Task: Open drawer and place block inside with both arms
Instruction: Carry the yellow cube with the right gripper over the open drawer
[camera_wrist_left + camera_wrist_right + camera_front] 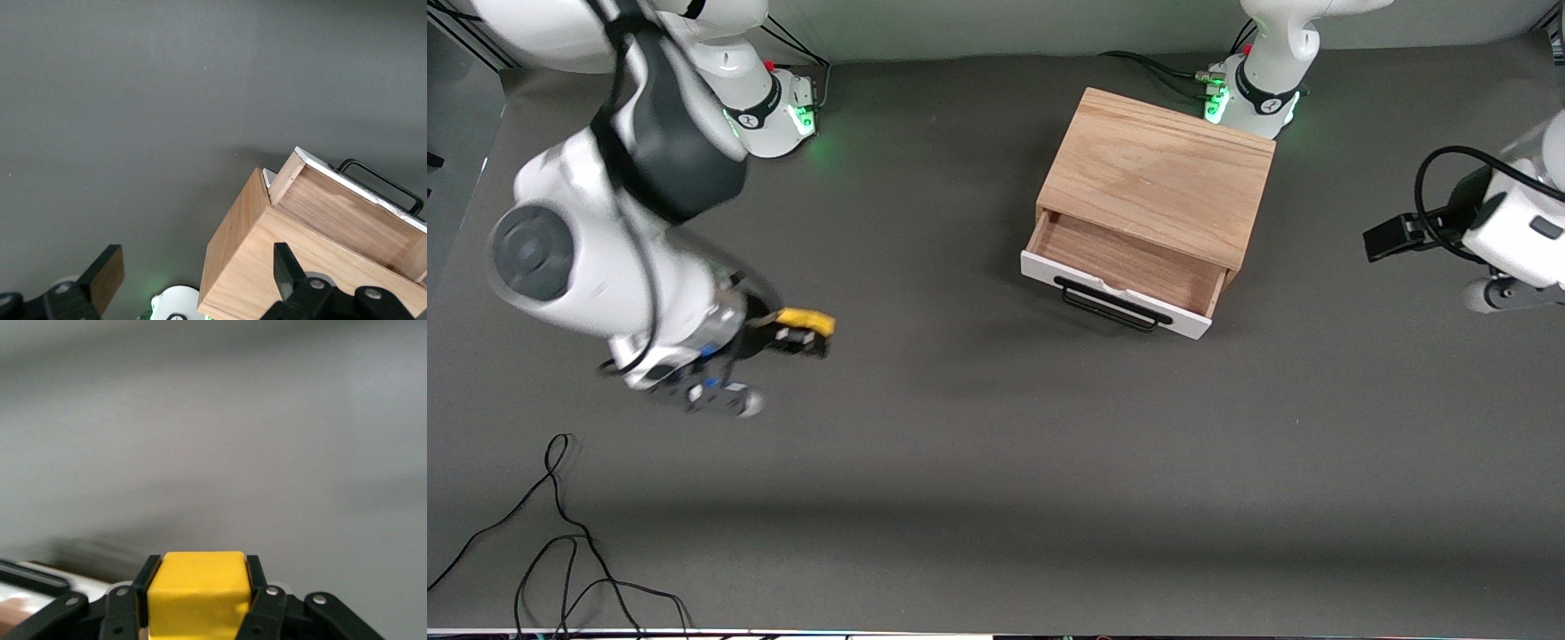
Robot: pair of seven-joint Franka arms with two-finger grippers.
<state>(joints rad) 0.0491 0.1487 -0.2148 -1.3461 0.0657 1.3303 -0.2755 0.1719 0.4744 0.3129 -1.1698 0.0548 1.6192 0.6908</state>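
The small bright yellow cube block (807, 321) is pinched between the fingers of the right tool (799, 331), held up over the dark grey table (978, 462) toward the right arm's end. The wide shallow white-fronted drawer (1123, 273) with its black bar handle (1112, 305) stands pulled out of the light-oak box (1158, 173). The carry should probably end square above the wood interior, clear of the box's top edge, before lowering. The left tool (193, 283) waits, spread wide and empty.
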